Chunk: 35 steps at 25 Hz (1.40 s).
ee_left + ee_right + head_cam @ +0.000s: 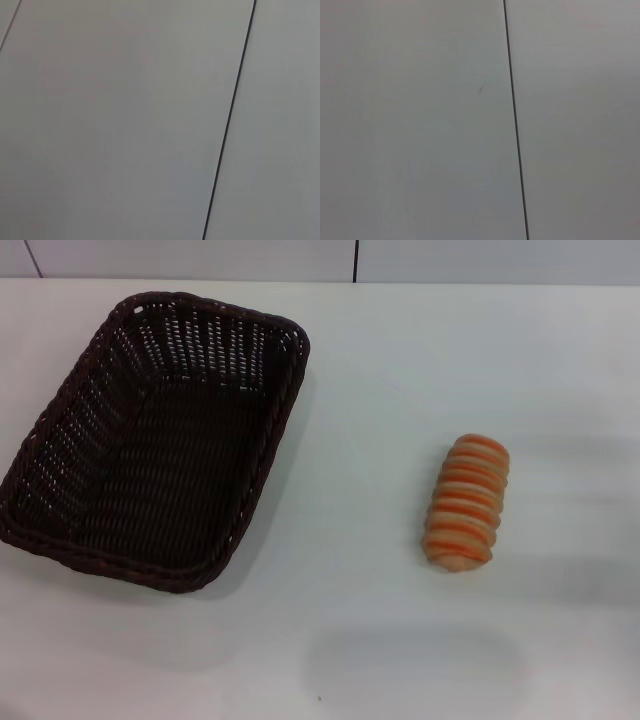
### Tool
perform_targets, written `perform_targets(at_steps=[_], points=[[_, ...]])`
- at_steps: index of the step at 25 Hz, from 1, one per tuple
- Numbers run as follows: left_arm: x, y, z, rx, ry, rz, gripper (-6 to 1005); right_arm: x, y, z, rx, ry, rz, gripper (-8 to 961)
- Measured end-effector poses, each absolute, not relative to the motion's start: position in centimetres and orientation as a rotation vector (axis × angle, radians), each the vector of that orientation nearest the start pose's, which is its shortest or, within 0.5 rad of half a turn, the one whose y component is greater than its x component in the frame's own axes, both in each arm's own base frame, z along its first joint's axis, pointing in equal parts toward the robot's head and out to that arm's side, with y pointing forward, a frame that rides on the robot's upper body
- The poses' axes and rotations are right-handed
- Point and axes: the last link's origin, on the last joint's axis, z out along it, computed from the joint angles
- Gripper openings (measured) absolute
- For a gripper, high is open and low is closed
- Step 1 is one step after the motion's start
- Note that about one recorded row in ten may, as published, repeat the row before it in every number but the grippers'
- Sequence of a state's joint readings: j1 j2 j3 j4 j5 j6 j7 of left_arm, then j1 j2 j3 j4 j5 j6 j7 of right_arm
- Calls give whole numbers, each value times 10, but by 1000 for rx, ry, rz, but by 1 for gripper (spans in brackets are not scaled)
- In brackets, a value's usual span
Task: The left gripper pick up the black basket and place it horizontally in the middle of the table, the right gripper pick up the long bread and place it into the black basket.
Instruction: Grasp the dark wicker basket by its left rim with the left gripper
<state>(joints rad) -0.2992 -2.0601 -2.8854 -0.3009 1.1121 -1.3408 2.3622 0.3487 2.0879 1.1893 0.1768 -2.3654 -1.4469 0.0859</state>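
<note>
- On the table [400, 360], seen from the head view, neither gripper appears; no fingers of either arm show in any view, so whether they are spread or closed cannot be told, but both grippers are holding nothing.
- Left wrist view: only a pale flat surface [125, 125] crossed by one thin dark seam [229, 120], with a second faint line at one corner. The arm's own gripper is not visible there.
- Right wrist view: the same kind of pale surface [420, 140] with one thin dark seam [516, 130] and one small dark speck. No gripper visible.
- Count on the table: one black basket [150, 440], one long bread [466, 502]. Two items in total.
- The black basket stands upright on the left part of the table, its open side up, its long axis running away from the robot and slanted. Nothing lies inside it.
- The long bread lies flat on the table on the right side, well apart from the basket, lengthwise roughly away from the robot, tilted slightly.
- Bare white tabletop lies between the two items.
- Beyond the far table edge, pale wall panels [200, 258] with dark vertical joints.
</note>
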Motion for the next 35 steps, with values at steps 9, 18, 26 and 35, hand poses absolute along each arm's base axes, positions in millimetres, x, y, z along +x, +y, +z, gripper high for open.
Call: perform_targets(at_steps=[9, 18, 26, 35], points=[[-393, 283, 103, -1309, -656, -931, 839, 338, 303, 48, -1217, 377, 793, 607], [-383, 291, 112, -1378, -755, -1077, 831, 338, 302, 48, -1214, 377, 798, 607], [-349, 317, 142, -1629, -941, -1063, 825, 338, 298, 47, -1204, 381, 809, 607], [-275, 338, 153, -1952, -1074, -488, 817, 338, 296, 47, -1198, 384, 815, 606]])
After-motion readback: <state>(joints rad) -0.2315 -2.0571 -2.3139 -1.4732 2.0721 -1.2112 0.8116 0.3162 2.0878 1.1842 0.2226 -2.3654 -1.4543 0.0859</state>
